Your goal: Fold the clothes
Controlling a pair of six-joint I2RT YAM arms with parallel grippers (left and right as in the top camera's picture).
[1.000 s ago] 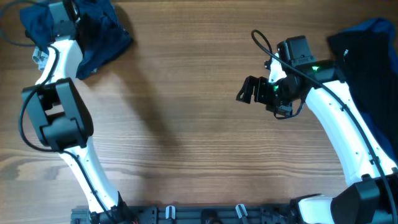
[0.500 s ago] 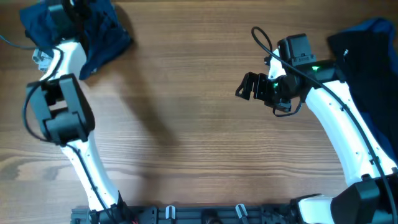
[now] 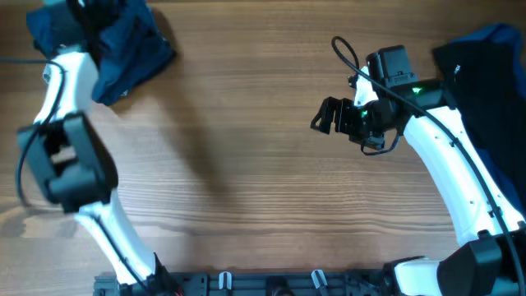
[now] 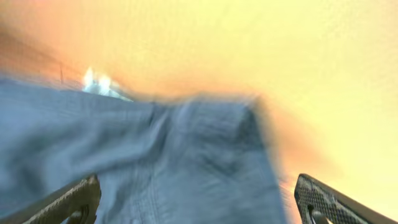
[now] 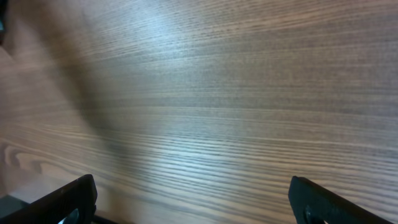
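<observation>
A dark navy garment (image 3: 136, 45) lies bunched at the table's far left corner. My left gripper (image 3: 85, 10) hovers over it near the top edge. In the left wrist view the same blue cloth (image 4: 186, 155) covers the lower left of the blurred frame, and the left gripper (image 4: 198, 186) is open, its fingertips (image 4: 84, 193) wide apart with fabric under the gap and not pinched. My right gripper (image 3: 329, 117) hangs open over bare wood right of centre. The right wrist view shows only tabletop between the spread tips of the right gripper (image 5: 193, 186).
More of the clothes, dark navy and black with a brighter blue edge (image 3: 493, 66), are heaped at the right side of the table, behind my right arm (image 3: 448, 164). Wooden tabletop (image 3: 246, 164) spans the middle. The arm bases stand along the front edge.
My left gripper has opened and let go of the navy garment, and the left arm's elbow has swung leftward. The right arm has stayed where it was.
</observation>
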